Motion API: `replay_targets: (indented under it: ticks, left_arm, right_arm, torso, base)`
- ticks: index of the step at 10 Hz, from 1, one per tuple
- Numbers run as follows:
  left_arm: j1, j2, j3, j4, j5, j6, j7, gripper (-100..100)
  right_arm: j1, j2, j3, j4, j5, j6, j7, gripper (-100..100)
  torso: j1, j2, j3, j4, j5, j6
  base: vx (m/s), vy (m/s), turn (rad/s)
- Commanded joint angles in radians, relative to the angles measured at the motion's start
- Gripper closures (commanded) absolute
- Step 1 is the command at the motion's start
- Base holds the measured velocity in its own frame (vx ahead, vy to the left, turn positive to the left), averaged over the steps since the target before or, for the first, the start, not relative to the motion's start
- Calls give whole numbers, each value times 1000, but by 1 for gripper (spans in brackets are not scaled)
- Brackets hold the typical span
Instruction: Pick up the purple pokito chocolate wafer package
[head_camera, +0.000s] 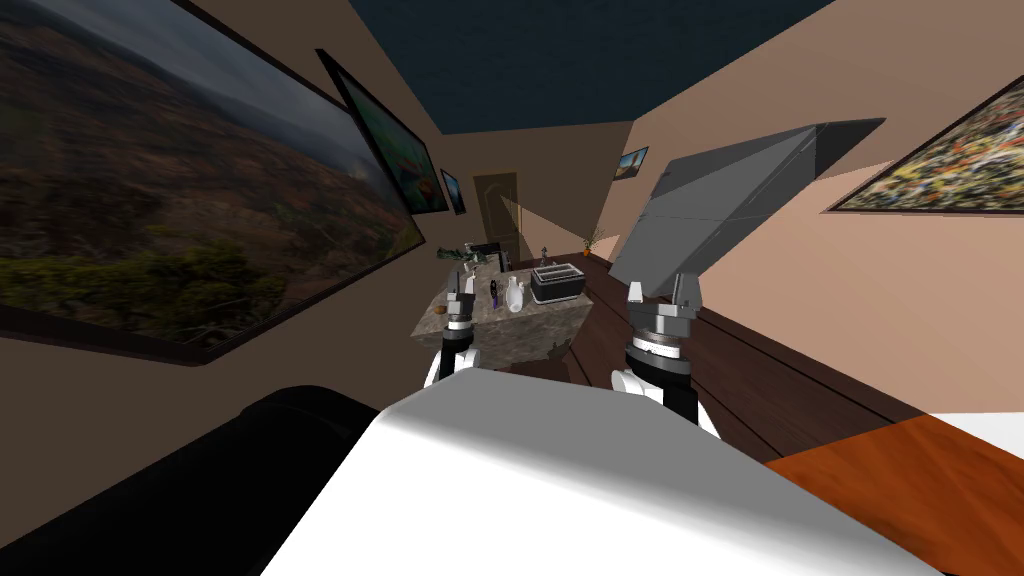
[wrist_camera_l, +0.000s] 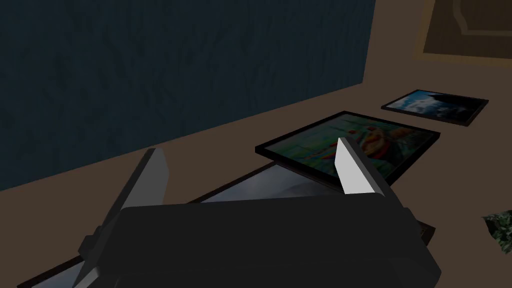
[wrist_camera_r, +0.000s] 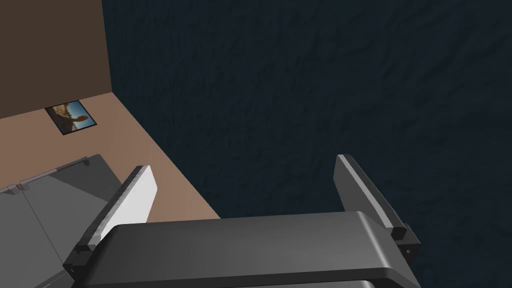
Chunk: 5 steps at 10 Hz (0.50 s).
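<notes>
A small purple package (head_camera: 493, 293) stands upright on a stone-topped counter (head_camera: 480, 322) ahead of me in the head view, beside a white bottle (head_camera: 514, 294). My left gripper (head_camera: 460, 282) is raised in front of the counter's near left part, well short of the package, open with nothing between its fingers (wrist_camera_l: 352, 170). My right gripper (head_camera: 660, 288) is raised off to the right of the counter, also open and empty, as its fingers (wrist_camera_r: 131, 200) stand apart.
A dark toaster-like box (head_camera: 556, 283) sits on the counter right of the bottle, with a plant (head_camera: 452, 251) and dark items at the far end. A grey slanted cabinet (head_camera: 715, 205) stands along the right wall. A closed door (head_camera: 497, 212) is at the far end. Dark wood floor (head_camera: 760, 375) lies right of the counter.
</notes>
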Motion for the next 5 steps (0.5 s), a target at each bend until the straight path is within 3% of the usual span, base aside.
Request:
replay_targets:
  ticks: [1, 4, 5]
  left_arm:
    - [6, 34, 12, 13, -3, -2, 5, -100]
    - [28, 126, 55, 63, -14, -11, 26, -100]
    - [28, 136, 55, 63, -14, -11, 26, -100]
  right_arm:
    - [0, 0, 0, 0, 0, 0, 0, 0]
    - [0, 0, 0, 0, 0, 0, 0, 0]
    - [0, 0, 0, 0, 0, 0, 0, 0]
  torso:
    - [0, 0, 0, 0, 0, 0]
    - [2, 2, 1, 0, 1, 0]
    - [3, 3, 2, 1, 1, 0]
  base:
    - [-12, 9, -17]
    - [-35, 27, -34]
    - [-35, 19, -20]
